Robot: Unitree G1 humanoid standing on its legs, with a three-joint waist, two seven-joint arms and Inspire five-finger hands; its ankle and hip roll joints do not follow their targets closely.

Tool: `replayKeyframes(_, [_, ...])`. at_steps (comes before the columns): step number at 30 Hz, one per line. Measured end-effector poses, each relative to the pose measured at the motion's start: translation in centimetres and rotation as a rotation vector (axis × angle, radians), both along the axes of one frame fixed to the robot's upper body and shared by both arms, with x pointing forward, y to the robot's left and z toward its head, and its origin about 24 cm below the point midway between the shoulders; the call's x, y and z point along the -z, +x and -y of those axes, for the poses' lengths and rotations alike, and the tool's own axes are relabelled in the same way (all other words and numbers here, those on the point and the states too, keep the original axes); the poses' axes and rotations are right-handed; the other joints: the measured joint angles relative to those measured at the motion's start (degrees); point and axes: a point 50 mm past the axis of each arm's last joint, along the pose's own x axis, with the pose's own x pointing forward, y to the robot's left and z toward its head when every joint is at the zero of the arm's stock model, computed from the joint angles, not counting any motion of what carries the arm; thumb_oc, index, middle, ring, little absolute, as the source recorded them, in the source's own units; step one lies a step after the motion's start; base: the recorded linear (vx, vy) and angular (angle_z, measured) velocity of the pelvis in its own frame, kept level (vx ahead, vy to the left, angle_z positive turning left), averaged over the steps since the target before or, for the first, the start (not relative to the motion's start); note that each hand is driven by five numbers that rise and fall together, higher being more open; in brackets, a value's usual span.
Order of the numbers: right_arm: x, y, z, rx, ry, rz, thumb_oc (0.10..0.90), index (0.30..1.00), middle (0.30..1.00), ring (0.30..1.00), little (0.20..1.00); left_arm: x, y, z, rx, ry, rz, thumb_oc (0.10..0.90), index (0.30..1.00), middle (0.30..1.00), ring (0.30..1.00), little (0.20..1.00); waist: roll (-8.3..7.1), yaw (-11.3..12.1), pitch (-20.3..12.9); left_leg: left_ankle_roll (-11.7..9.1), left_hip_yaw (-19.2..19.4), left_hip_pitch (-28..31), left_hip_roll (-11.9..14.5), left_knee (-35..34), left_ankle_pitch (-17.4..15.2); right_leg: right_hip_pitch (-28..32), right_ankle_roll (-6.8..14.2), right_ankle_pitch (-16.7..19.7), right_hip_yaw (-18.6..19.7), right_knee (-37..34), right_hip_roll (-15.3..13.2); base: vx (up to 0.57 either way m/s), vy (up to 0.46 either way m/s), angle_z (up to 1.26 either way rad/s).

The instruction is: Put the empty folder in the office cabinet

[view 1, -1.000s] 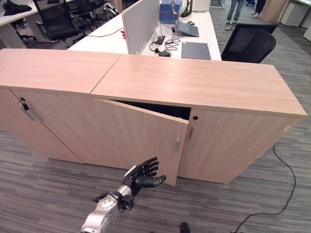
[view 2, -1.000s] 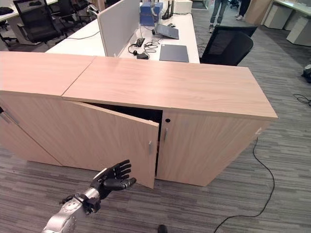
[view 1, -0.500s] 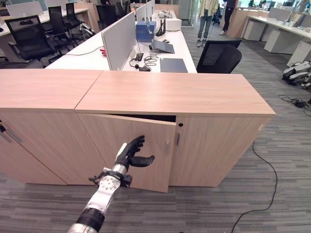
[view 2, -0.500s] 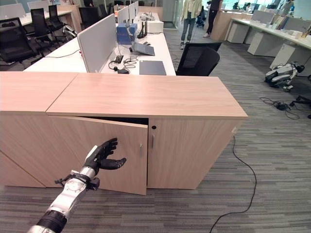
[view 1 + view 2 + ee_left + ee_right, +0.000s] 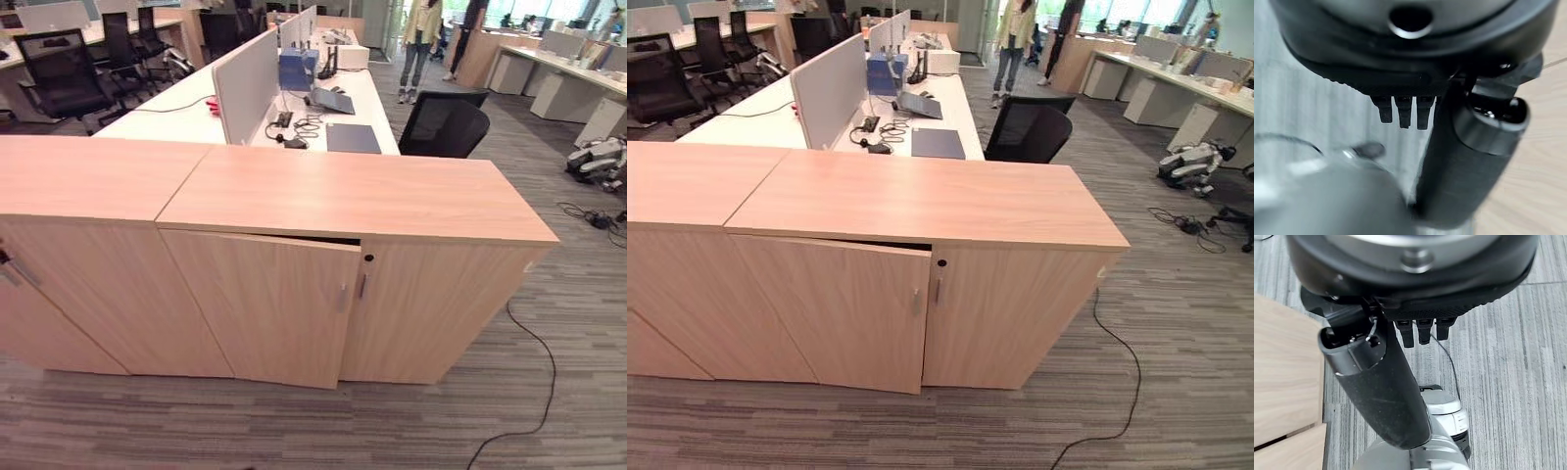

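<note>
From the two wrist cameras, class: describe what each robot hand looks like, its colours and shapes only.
The left hand is a dark, rounded bulk with a round metal-ringed hole near its top, a row of short black fingers and a thick matte-black thumb. The right hand looks alike: glossy black housing, a textured dark strip, stubby black fingers and a long, cylindrical black thumb.

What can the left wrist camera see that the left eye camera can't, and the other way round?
The left wrist view brings in the robot's dark left hand from very close, thumb sticking out and fingers straight.

The left eye view brings in the whole light wooden cabinet, its left door slightly ajar, the black office chair, the white desk and a person standing far back.

Both share pale wood, likely the same cabinet, and the grey striped carpet.
</note>
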Motion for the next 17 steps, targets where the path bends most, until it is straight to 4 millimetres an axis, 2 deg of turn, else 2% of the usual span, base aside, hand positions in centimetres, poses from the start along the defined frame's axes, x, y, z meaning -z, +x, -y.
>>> replayKeyframes(5, [0.0,0.6,-0.2,-0.014,-0.026,0.049,0.8,0.9,0.9,0.9,0.9,-0.5,1.8,0.2,0.136,0.098,0.1,0.8,0.9,0.9,0.9,0.9,-0.07,0.0,-0.2,-0.1,-1.6,-1.0,-0.2,0.0,0.1,-0.6,0.2,-0.8,-1.6,-0.3,-0.5,-0.01,-0.003,0.17])
replayKeyframes(10, [0.0,0.5,-0.3,-0.039,-0.046,0.048,0.8,0.9,0.9,0.9,0.9,-0.2,0.8,0.2,0.121,0.1,0.054,0.8,0.9,0.9,0.9,0.9,-0.14,-0.1,-0.3,0.0,-1.8,-1.1,-0.1,0.0,0.8,-0.8,-0.2,-0.2,-1.7,-0.4,-0.3,0.0,0.002,0.02])
replayKeyframes(17, [0.2,0.2,-1.1,-0.043,-0.031,0.041,0.8,0.9,0.9,0.9,0.9,-0.2,1.2,0.5,0.109,0.09,0.073,0.8,0.9,0.9,0.9,0.9,-0.17,-0.2,-0.3,0.1,-1.8,-0.9,-0.1,0.0,0.7,-0.2,-0.1,-0.2,-1.8,-0.4,-0.3,0.0,-0.001,0.0])
